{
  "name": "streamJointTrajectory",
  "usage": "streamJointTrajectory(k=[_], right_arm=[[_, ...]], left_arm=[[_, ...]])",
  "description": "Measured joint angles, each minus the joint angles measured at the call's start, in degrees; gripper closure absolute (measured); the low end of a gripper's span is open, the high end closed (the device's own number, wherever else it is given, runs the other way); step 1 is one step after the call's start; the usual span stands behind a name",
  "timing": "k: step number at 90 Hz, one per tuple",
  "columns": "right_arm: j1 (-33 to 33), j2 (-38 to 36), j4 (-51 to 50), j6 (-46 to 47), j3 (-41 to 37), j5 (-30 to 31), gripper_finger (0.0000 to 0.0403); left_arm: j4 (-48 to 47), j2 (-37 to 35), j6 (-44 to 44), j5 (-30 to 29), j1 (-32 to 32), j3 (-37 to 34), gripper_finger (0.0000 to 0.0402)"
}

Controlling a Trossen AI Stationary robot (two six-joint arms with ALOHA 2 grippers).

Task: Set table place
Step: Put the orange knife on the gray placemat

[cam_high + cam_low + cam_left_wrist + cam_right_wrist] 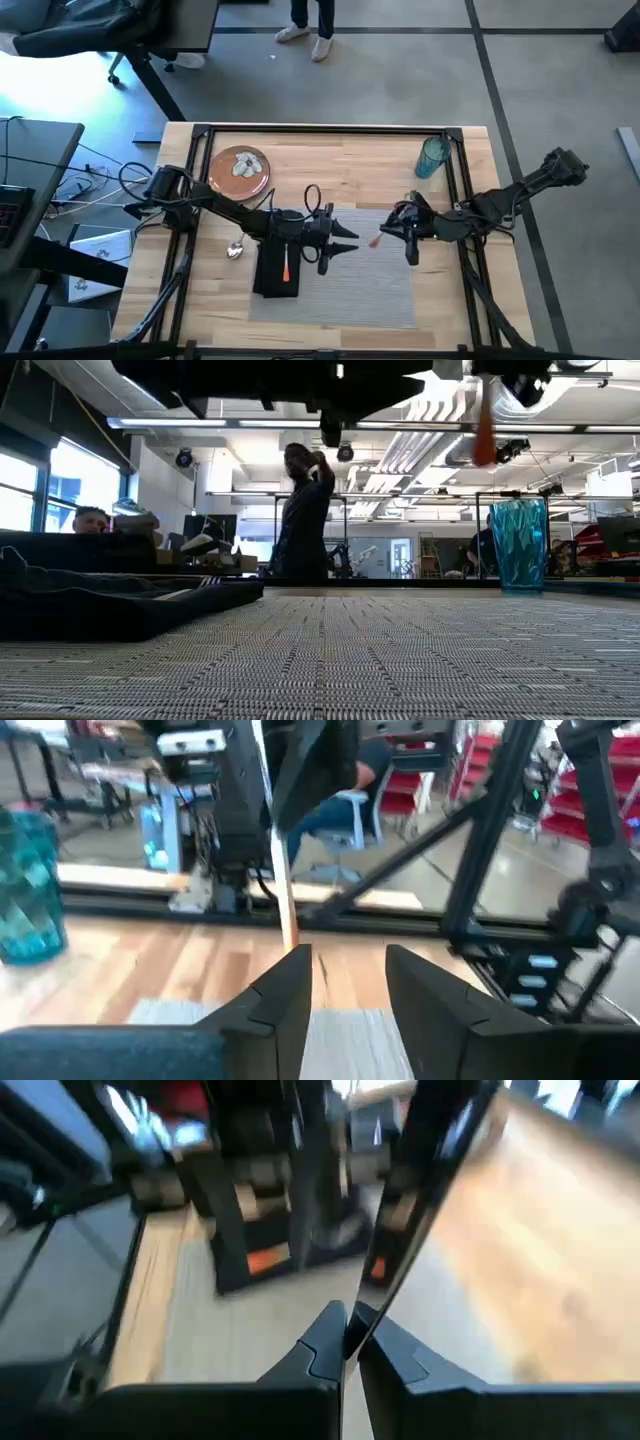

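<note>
A grey woven placemat lies on the wooden table. A black napkin lies on its left edge, with an orange-handled utensil on top. A silver spoon rests on the wood to the left. The orange-brown plate sits far left and the teal tumbler far right. My left gripper hovers open over the placemat's far part with nothing in it. My right gripper faces it, shut on an orange-handled knife. My right gripper pinches the knife's shiny metal blade between its two fingers, coming from the table's right. The orange handle sticks out past the fingertips and slants down. The knife is lifted clear above the placemat.
Black frame rails run along the table's far edge and both sides. The tumbler stands upright beyond the placemat's far right corner. People stand and sit in the room behind the table.
</note>
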Motion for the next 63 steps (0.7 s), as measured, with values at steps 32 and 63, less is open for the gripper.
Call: streamJointTrajectory(k=[32, 63], right_arm=[[3.38, 0.15, 21.06, 17.14, -16.82, -9.69, 0.0403], [3.37, 0.18, 32.65, 32.69, -30.41, -13.96, 0.0403]], left_arm=[[-9.42, -4.55, 0.99, -5.81, -2.57, 0.02, 0.0291], [-12.52, -3.20, -0.94, -8.89, -2.96, 0.07, 0.0291]])
